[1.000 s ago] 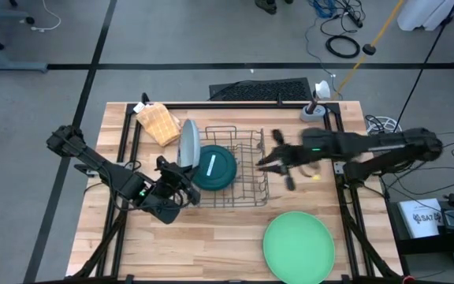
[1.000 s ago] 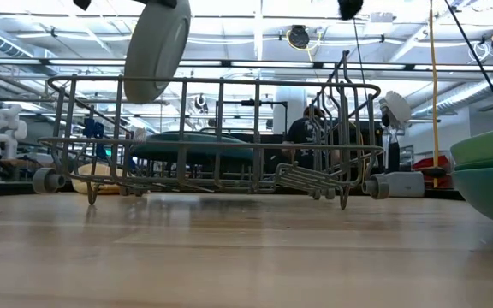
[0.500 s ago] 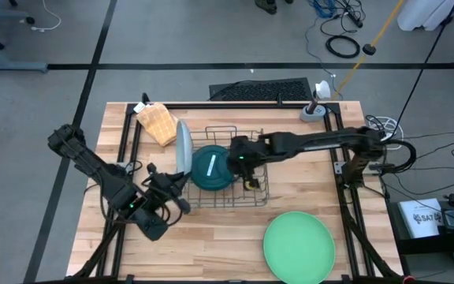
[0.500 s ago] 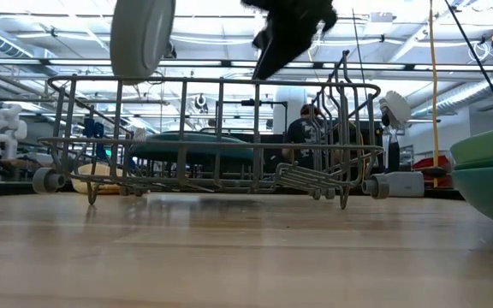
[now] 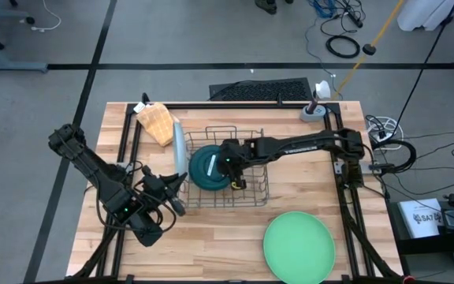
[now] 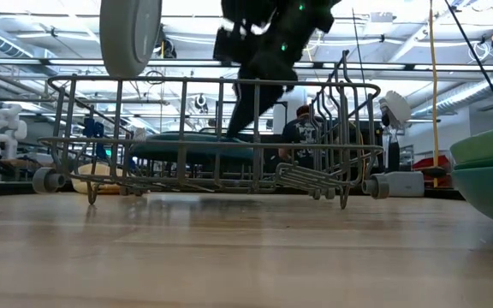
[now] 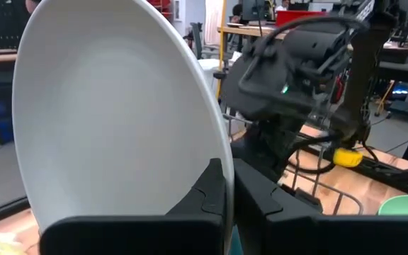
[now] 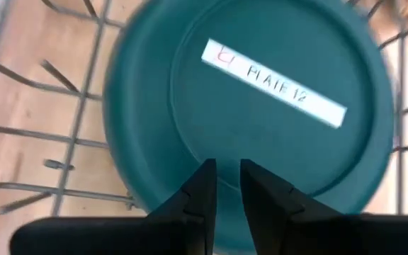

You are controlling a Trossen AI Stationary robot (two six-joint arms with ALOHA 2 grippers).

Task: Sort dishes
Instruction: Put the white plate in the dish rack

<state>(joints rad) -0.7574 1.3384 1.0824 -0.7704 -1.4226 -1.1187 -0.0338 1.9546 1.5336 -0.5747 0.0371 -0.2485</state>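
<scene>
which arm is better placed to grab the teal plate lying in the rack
The right. Its gripper is already over the wire rack, fingers slightly apart just above the teal plate's rim. The left gripper is busy, shut on the pale plate it holds upright on edge.

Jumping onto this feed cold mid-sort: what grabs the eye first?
The pale grey-white plate held on edge above the wire rack's left end, pinched at its rim by the left tool. Next, the right tool, slightly parted, reaching over the teal plate, which lies upside down in the rack, label showing. A large light green plate sits near the table's front right.
</scene>
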